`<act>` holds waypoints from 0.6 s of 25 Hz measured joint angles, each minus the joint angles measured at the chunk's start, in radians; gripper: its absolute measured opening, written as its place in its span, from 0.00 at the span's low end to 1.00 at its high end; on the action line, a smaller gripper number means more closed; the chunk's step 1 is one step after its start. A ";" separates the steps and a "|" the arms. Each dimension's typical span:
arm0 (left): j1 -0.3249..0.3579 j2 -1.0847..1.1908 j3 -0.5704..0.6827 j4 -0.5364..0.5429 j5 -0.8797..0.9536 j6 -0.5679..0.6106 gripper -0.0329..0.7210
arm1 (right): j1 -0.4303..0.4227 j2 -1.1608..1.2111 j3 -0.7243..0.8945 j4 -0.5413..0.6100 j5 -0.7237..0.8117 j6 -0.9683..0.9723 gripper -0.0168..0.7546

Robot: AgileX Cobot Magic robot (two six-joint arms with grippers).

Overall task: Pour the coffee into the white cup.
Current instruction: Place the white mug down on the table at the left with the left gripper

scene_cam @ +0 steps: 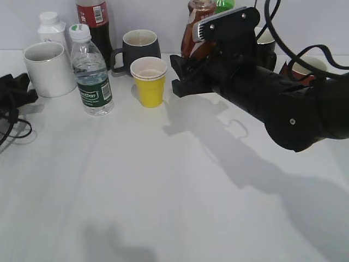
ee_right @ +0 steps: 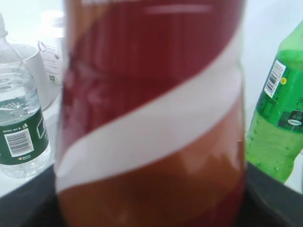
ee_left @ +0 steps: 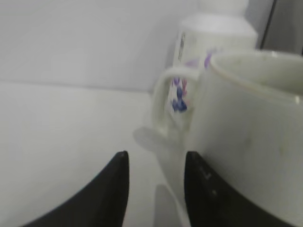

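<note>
The coffee bottle (scene_cam: 195, 33), brown with a red and white label, is held up off the table, slightly tilted, at the back centre. It fills the right wrist view (ee_right: 151, 118). My right gripper (scene_cam: 185, 70) is shut on its body, with a dark finger at each lower corner of that view (ee_right: 151, 208). The white cup (scene_cam: 49, 68) stands at the back left. My left gripper (scene_cam: 13, 90) sits just left of it at the table's edge, open and empty (ee_left: 156, 163). The cup's wall (ee_left: 251, 137) is close on its right, with the handle (ee_left: 163, 106) just ahead.
A water bottle (scene_cam: 92, 76), yellow paper cup (scene_cam: 149, 81) and dark grey mug (scene_cam: 139, 46) stand between the cup and the coffee bottle. A cola bottle (scene_cam: 97, 22), white pill bottle (scene_cam: 52, 27), green bottle (ee_right: 279, 118) and more cups (scene_cam: 308, 68) line the back.
</note>
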 joint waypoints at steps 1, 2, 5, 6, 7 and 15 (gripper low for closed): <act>0.000 -0.007 0.019 0.000 0.003 0.000 0.45 | 0.000 0.000 0.000 0.000 0.000 0.000 0.71; 0.000 -0.019 0.034 0.000 0.004 0.000 0.45 | 0.000 0.000 0.000 0.000 0.000 0.000 0.71; 0.000 -0.070 0.080 0.000 0.002 0.000 0.45 | 0.000 0.000 0.000 0.000 0.000 0.000 0.71; 0.000 -0.091 0.094 0.000 0.001 0.000 0.45 | 0.000 0.000 0.000 0.000 0.000 0.000 0.71; 0.000 -0.110 0.113 0.000 0.001 0.000 0.45 | 0.000 0.000 0.000 0.000 0.000 0.000 0.71; -0.019 -0.356 0.284 0.011 0.004 0.000 0.45 | -0.002 0.000 0.000 0.079 0.000 -0.001 0.71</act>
